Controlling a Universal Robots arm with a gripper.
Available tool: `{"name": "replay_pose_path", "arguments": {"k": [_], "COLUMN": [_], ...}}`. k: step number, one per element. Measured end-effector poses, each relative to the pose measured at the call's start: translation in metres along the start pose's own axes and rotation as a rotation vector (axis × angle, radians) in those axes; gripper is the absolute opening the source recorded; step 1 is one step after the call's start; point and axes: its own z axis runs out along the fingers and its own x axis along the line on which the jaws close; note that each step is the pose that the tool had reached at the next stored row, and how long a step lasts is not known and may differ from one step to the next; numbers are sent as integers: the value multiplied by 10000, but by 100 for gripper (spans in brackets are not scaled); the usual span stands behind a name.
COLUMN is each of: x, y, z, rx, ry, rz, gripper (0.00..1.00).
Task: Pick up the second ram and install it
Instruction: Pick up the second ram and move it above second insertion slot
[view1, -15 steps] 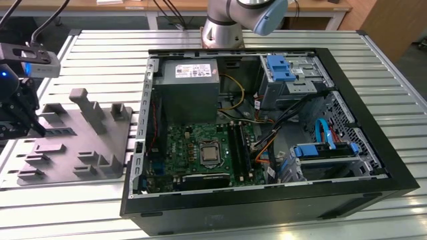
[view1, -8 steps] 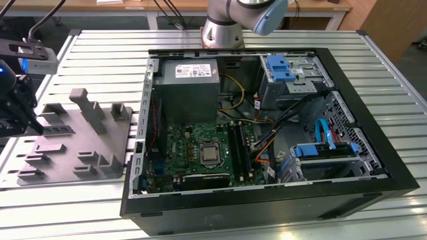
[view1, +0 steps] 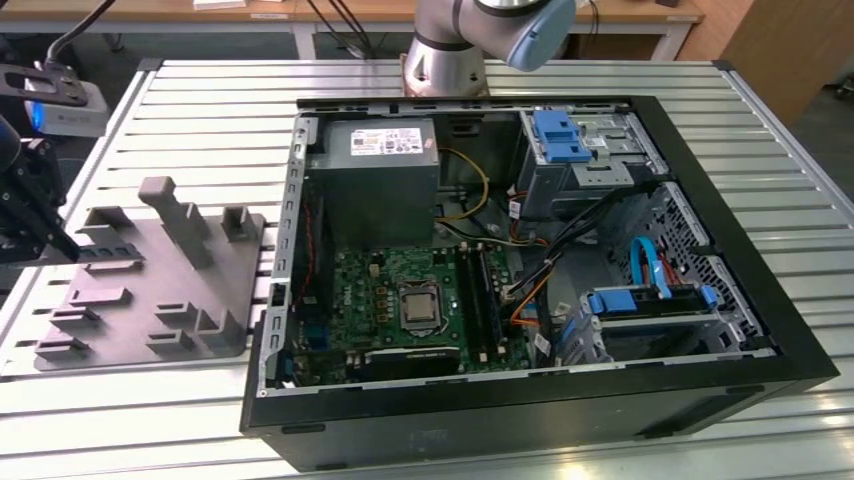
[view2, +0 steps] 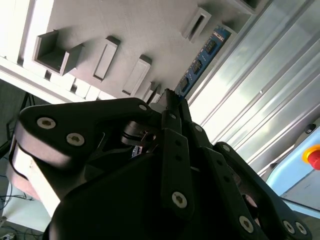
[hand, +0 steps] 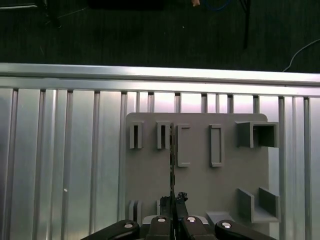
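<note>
End effector (hand: 173, 201): closed on the second ram (view2: 205, 55) | Location: over the grey holder block (view1: 147, 290), on the exterior view's left of the open computer case (view1: 534, 250) | Relation: stick edge-on between fingertips, long axis running along the block, parallel to its slots.

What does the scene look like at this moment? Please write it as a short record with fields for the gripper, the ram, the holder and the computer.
gripper: fingers shut on the middle of the second ram, over the grey holder block
second ram: seen edge-on in the first wrist view; its chips face the second wrist view
lifted clear of the block: yes
grey holder block: on the slatted table, at the exterior view's left of the computer case
computer case: open, long black memory slots showing
</note>
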Motion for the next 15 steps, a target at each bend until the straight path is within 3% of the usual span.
{"name": "replay_pose_path", "arguments": {"k": [15], "x": [-10], "y": [11], "z": [-269], "rx": [0], "ry": [-56], "rz": [-3], "gripper": [14]}}
